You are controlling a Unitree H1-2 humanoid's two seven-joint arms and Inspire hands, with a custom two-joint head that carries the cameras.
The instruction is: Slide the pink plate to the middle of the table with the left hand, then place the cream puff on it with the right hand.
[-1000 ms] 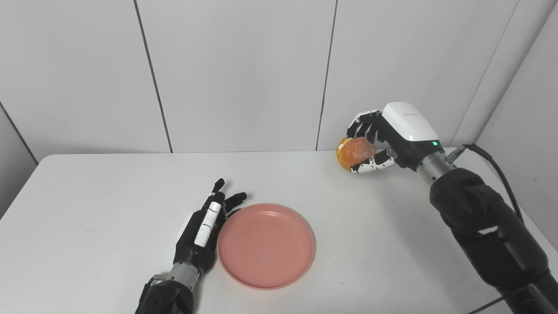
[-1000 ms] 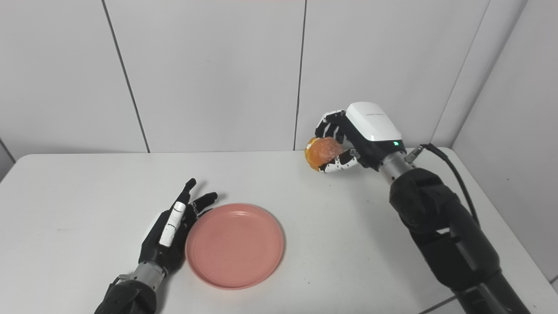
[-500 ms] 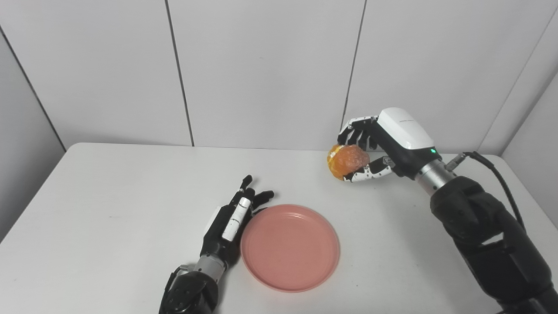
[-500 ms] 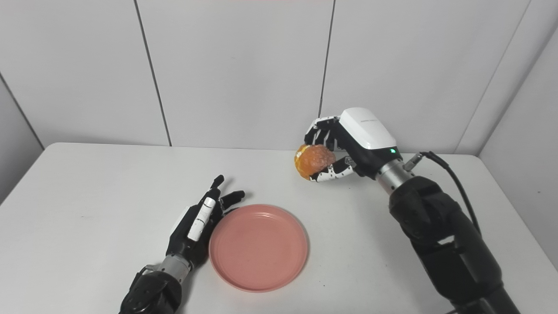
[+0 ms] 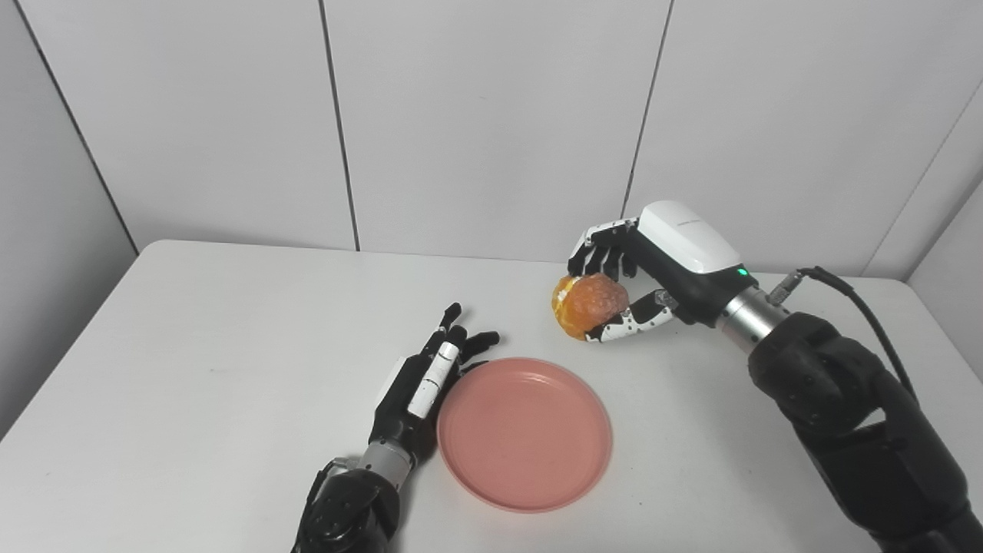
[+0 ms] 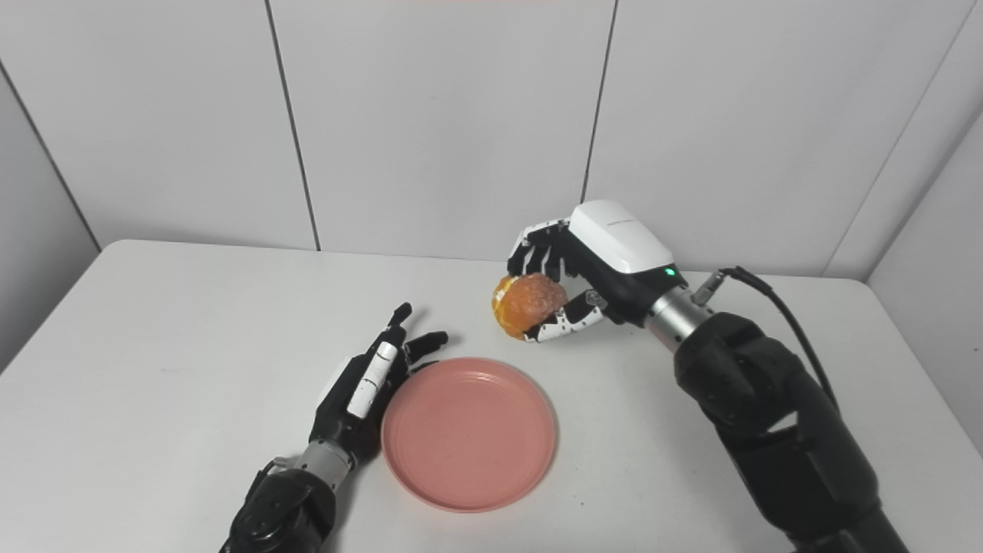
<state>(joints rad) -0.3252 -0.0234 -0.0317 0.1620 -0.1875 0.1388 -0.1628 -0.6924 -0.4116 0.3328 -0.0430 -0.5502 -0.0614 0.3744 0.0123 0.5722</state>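
The pink plate lies flat near the middle of the white table, with nothing on it. My left hand rests open on the table, fingers stretched out along the plate's left rim and touching it. My right hand hangs above the table behind and to the right of the plate, shut on the golden-brown cream puff. The puff is held in the air, clear of the plate's far rim.
White wall panels rise straight behind the table's far edge. A black cable runs from my right wrist toward the right side. The table's left half shows bare white surface.
The camera has swung left, shifting the whole scene right. My right hand has carried the cream puff lower and leftward, closer to the plate. The left hand stays beside the plate.
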